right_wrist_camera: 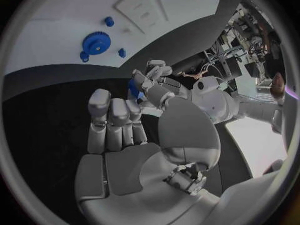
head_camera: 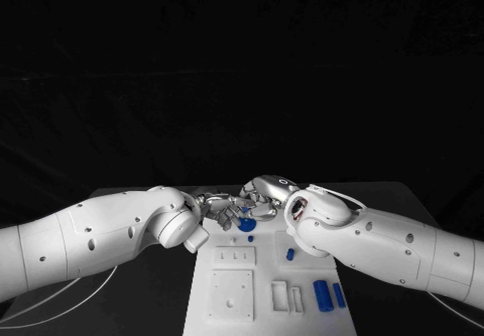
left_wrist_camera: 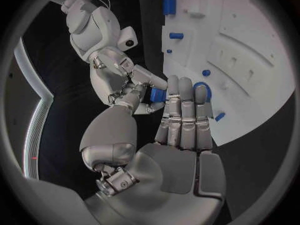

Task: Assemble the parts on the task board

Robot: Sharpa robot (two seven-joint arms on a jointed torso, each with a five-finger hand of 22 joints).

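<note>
My left hand (head_camera: pixel 217 208) and right hand (head_camera: pixel 267 198) meet fingertip to fingertip just above the far end of the white task board (head_camera: pixel 230 316). A small blue part (left_wrist_camera: pixel 156 94) sits between them, and the right hand pinches it between thumb and fingers; the right wrist view shows the same blue part (right_wrist_camera: pixel 133 87). Below the hands a blue gear (head_camera: pixel 246 225) lies on the board, the gear (right_wrist_camera: pixel 95 42) with small blue pegs around it. More blue parts stand on the board's right side: a short peg (head_camera: pixel 290 253) and two longer cylinders (head_camera: pixel 323 295).
The board carries white raised blocks and slotted plates (head_camera: pixel 232 256) down its middle and near end. Black table (head_camera: pixel 141 294) surrounds it, with a pale cable (head_camera: pixel 61 297) curving at the near left. Both white forearms cross over the board's far corners.
</note>
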